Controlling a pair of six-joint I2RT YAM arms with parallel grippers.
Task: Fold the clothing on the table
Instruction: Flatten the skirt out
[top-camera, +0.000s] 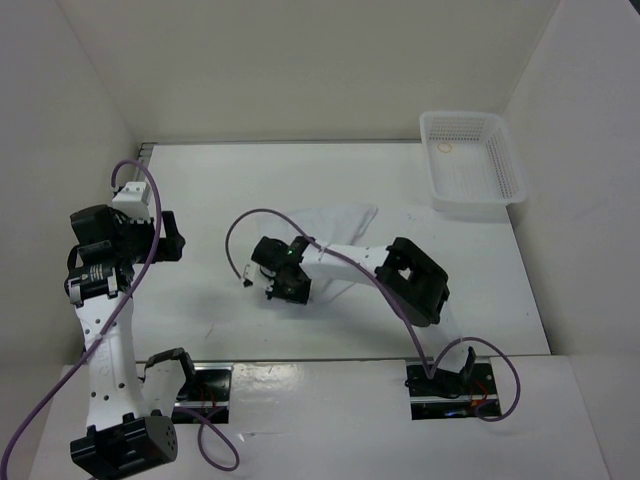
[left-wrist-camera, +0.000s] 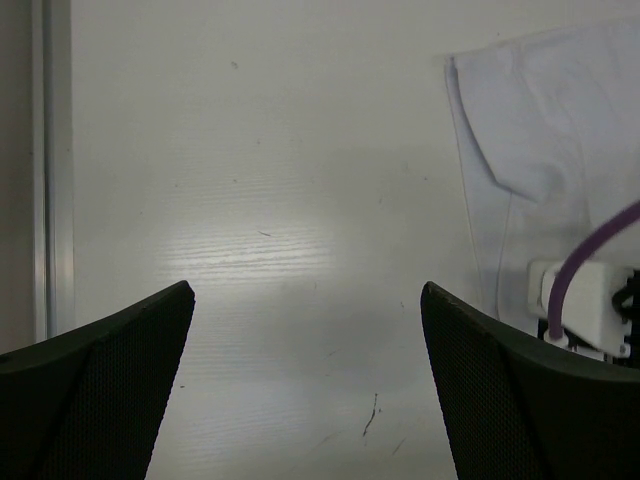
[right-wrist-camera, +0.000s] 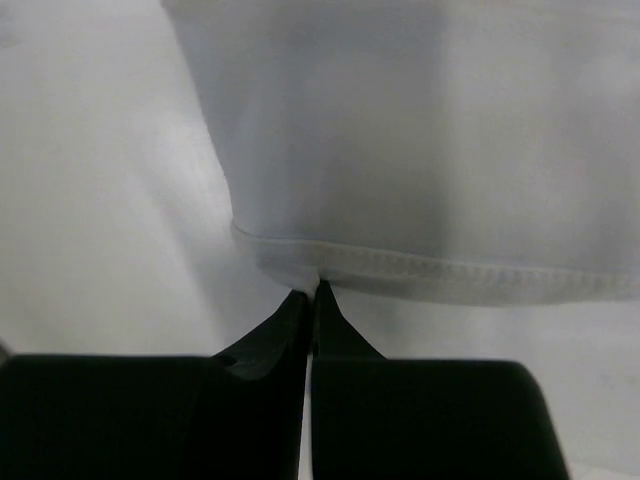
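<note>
- Top view: the clothing (top-camera: 338, 222), a thin, soft, plain white piece of fabric, lies spread on the flat matte white table (top-camera: 230, 180) near its middle, and part of it is hidden under the right arm. A rigid white plastic mesh basket (top-camera: 470, 165) sits well apart at the far right corner. The right gripper (top-camera: 280, 290) is down at the cloth's near-left edge. The left gripper (top-camera: 168, 238) hangs off to the left, clear of the fabric.
- Left wrist view: the left gripper (left-wrist-camera: 305, 300) has its fingers spread wide over bare table (left-wrist-camera: 260, 200), holding nothing. The thin metal rail (left-wrist-camera: 55, 170) runs along the left, and the clothing (left-wrist-camera: 540, 120) shows at the upper right with a folded flap and a faint seam. A purple cable (left-wrist-camera: 590, 260) on the right arm crosses its near edge.
- Right wrist view: the right gripper (right-wrist-camera: 312, 295) is pressed together, its tips pinching the stitched hem (right-wrist-camera: 430, 268) close to the corner of the clothing (right-wrist-camera: 430, 130).
- Handling, as I judge it:
  - The piece looks light and limp, so it will drape and drag rather than hold a shape.
  - It is not fragile, but the thin fabric could slip out of a shallow pinch.
  - The doubled hem is the firmest place to hold.
  - I would want the left hand on a matching hem corner, so the edge lifts evenly and does not bunch.
</note>
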